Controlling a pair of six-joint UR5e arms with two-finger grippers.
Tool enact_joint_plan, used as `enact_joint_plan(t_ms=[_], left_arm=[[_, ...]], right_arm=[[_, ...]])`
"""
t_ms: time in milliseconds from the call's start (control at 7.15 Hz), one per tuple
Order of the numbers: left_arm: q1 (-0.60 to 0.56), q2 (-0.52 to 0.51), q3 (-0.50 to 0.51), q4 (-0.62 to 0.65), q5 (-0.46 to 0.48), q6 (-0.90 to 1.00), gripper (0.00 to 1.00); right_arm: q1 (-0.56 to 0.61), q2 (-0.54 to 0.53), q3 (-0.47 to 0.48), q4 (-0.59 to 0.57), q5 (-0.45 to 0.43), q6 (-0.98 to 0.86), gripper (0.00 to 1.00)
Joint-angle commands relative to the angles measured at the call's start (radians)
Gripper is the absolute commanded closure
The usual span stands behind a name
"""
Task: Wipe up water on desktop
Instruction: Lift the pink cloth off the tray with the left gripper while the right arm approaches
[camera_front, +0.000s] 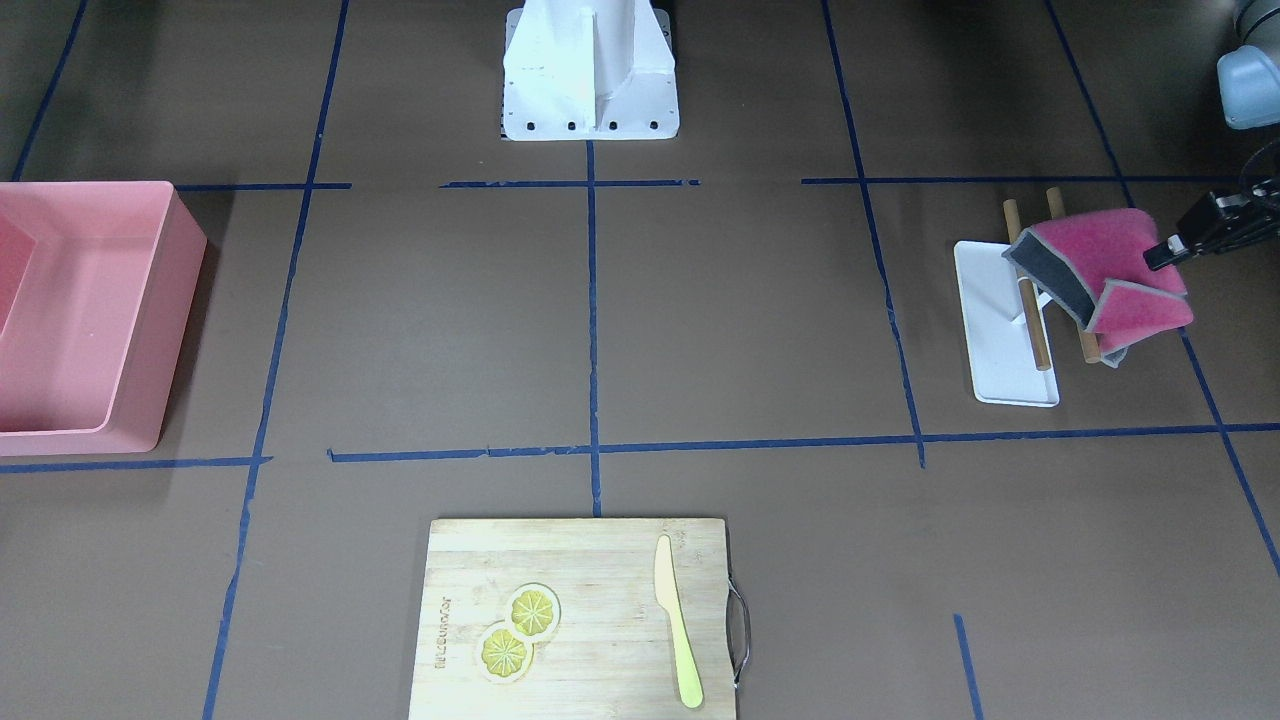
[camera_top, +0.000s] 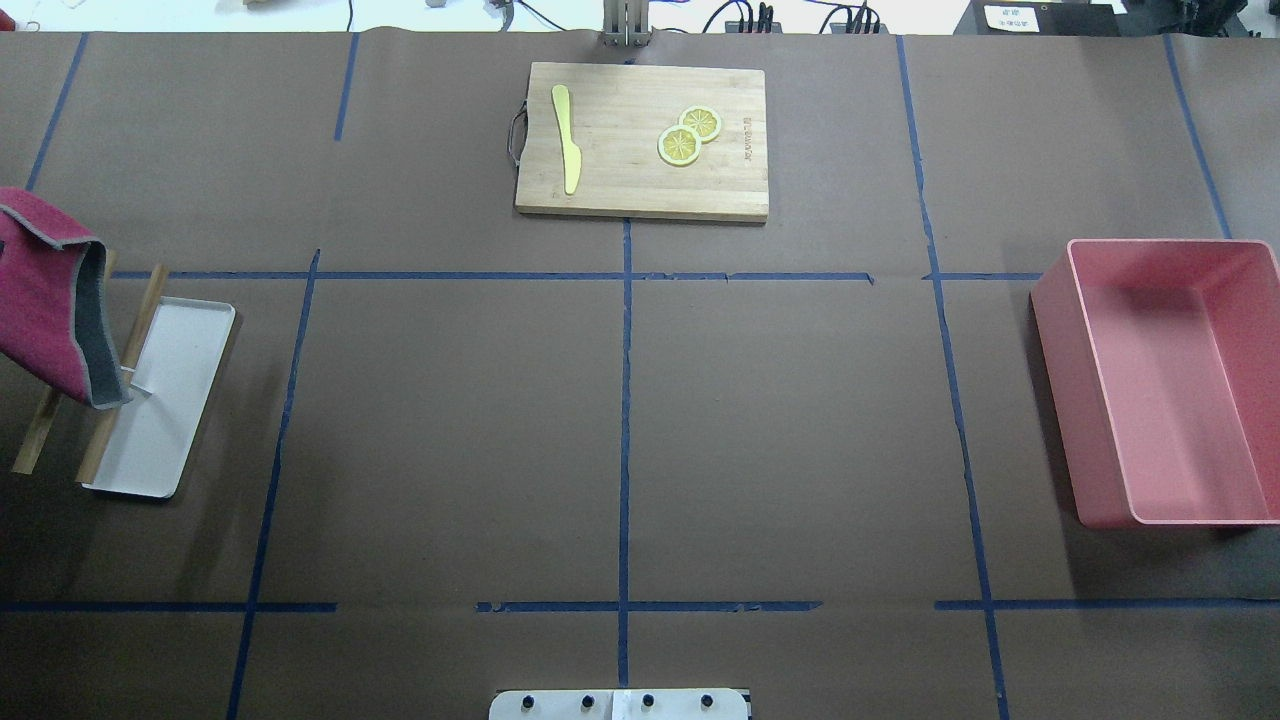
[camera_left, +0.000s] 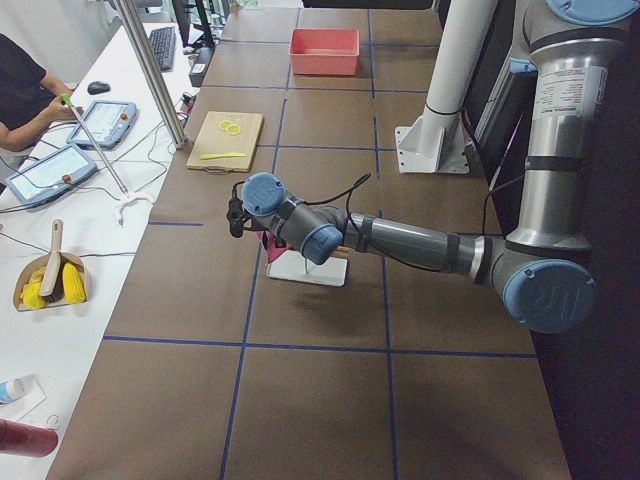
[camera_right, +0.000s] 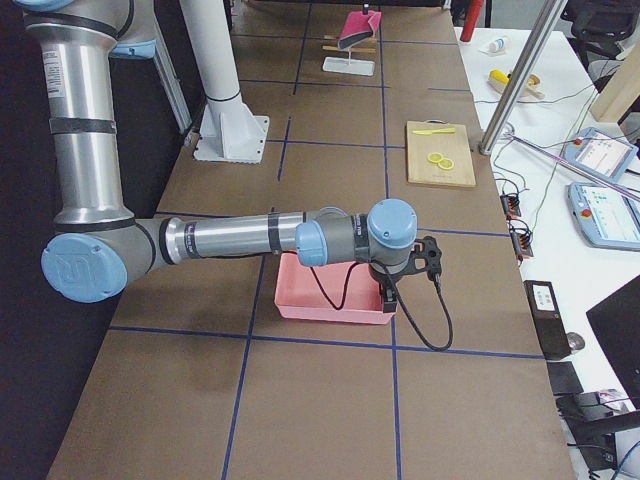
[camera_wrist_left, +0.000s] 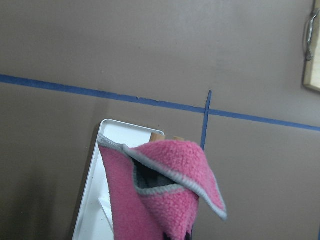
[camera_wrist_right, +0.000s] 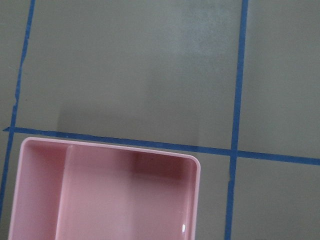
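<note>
Room: broad table (camera_top: 450, 430) between your tray (camera_top: 170, 400) and bin (camera_top: 1090, 380).
Left fingers (camera_front: 1168, 250): clamped on cloth (camera_front: 1120, 270) over tray edge.
Right fingers (camera_right: 428, 262): above bin's edge; can't tell opening.

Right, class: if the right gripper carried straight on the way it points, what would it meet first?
Probably the pink bin: the right gripper hangs over it, pointing down. Rim or floor, I cannot tell.

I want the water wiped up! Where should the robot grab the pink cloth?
Pinch the pink cloth by its raised outer corner, coming in from the side away from the white tray. That corner sticks up free, while the rest droops toward the wooden rods. The left gripper is right there.
</note>
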Motion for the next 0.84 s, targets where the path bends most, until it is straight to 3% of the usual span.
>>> enact_joint_plan(t_ms=[0, 140, 280, 560, 699], left_arm=[[-0.023, -0.137, -0.095, 0.296, 0.004, -0.004, 1.00], [-0.023, -0.240, -0.105, 0.428, 0.010, -0.031, 1.00], [-0.016, -0.294, -0.102, 0.458, 0.012, -0.122, 1.00], [0.035, -0.346, -0.088, 0.444, 0.010, -0.301, 0.99], [0.063, -0.359, -0.085, 0.419, 0.044, -0.306, 0.99]], right_arm=[[-0.096, 0.058, 0.085, 0.001, -0.002, 0.184, 0.00], [-0.165, 0.110, 0.107, 0.001, 0.000, 0.279, 0.00], [-0.211, 0.112, 0.154, 0.020, -0.002, 0.292, 0.00], [-0.320, 0.165, 0.178, 0.187, -0.006, 0.449, 0.00], [-0.396, 0.257, 0.172, 0.239, -0.025, 0.569, 0.00]])
